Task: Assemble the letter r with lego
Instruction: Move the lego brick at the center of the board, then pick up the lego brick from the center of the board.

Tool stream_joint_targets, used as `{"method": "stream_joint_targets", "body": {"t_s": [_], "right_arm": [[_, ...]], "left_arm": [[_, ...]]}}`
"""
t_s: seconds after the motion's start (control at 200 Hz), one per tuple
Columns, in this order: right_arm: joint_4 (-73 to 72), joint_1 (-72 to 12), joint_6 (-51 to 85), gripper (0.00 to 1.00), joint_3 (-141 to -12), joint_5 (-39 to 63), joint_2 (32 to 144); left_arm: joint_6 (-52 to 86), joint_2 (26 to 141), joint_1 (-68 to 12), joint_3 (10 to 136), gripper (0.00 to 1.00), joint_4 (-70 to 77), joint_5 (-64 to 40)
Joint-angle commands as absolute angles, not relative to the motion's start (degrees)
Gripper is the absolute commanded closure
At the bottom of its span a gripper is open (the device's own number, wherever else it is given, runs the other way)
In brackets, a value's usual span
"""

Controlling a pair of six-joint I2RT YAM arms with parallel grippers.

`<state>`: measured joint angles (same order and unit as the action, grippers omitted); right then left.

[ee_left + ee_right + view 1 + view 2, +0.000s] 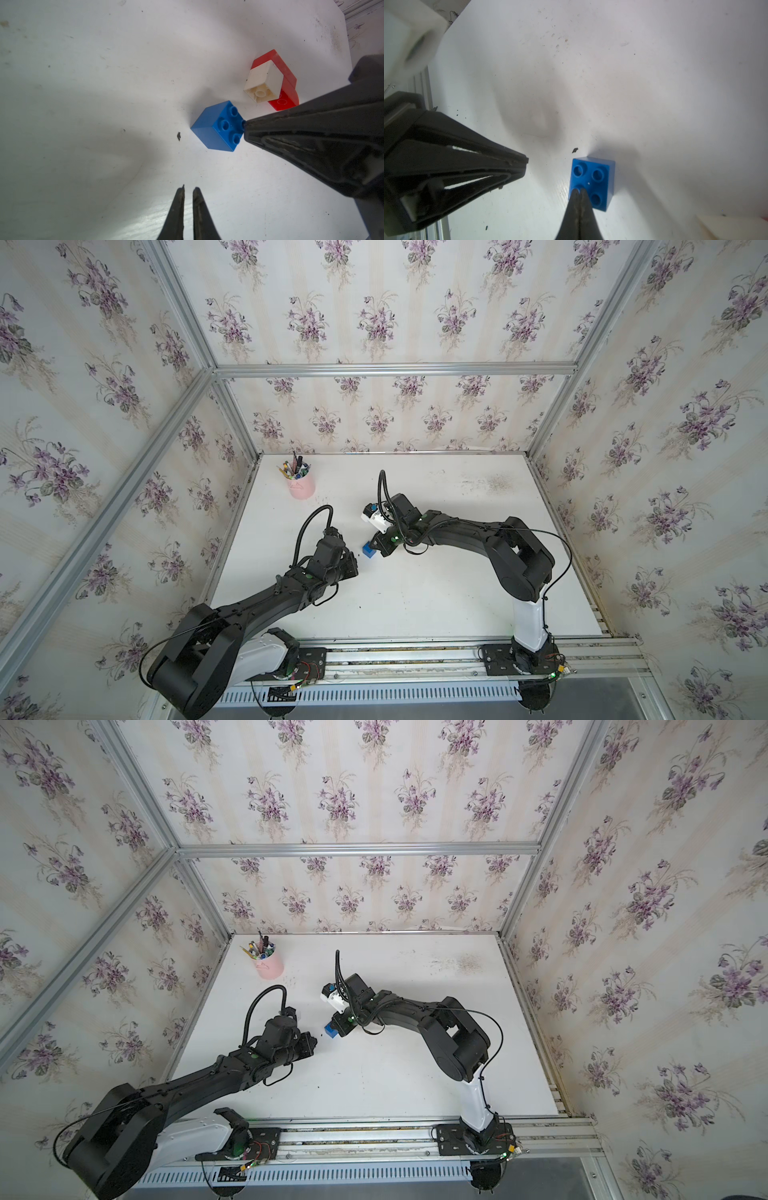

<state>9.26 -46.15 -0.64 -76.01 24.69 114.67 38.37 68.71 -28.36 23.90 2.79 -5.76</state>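
While the right gripper (579, 192), clenched on nothing, rests its point on the studs of the small blue square plastic brick (216, 128), the left gripper (188, 192) hangs near, pinched almost together and empty.

Blue brick stands studs-up on the white table (83, 104), just beside but apart from the sub-assembly. That is a white square plastic brick (262, 82) on its side, hollow underside toward the blue, joined to the red plastic bricks (284, 99).

Judgement: the blue studs must face that hollow. Tip it gently and brace the sub-assembly with the left claw, or light bricks will skid.

Count: blue 1; white 1; red apparently 2 (seam unclear); grippers 2; pink pen cup (302, 486) 1.
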Motion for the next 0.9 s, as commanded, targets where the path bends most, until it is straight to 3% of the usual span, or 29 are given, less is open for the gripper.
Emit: {"method": "stream_joint_targets", "body": {"t_s": [0.0, 0.32, 0.495, 0.589, 0.664, 0.894], "right_arm": [[10.9, -46.2, -2.0, 1.00, -76.9, 23.0, 115.9], [10.1, -45.3, 0.3, 1.00, -77.1, 20.4, 116.4], [6.3, -41.9, 4.1, 1.00, -75.1, 28.2, 115.8], [2.4, -40.0, 6.2, 1.00, -73.4, 34.8, 113.5], [0.6, -38.8, 6.8, 1.00, -72.8, 38.2, 111.4], [-1.8, -34.3, 9.2, 1.00, -72.5, 44.9, 107.4]], "left_arm": [[37.9, 69.5, -28.2, 24.8, 0.87, 5.1, -6.1], [37.0, 72.9, -28.2, 27.1, 0.87, 6.7, -7.7], [36.4, 74.1, -28.2, 28.1, 0.84, 6.6, -7.7], [34.3, 73.7, -28.2, 27.6, 0.63, 7.1, -6.2], [30.4, 73.4, -28.2, 26.8, 0.38, 8.5, -4.8], [16.7, 68.3, -34.2, 18.1, 0.27, 24.7, 5.9]]}}
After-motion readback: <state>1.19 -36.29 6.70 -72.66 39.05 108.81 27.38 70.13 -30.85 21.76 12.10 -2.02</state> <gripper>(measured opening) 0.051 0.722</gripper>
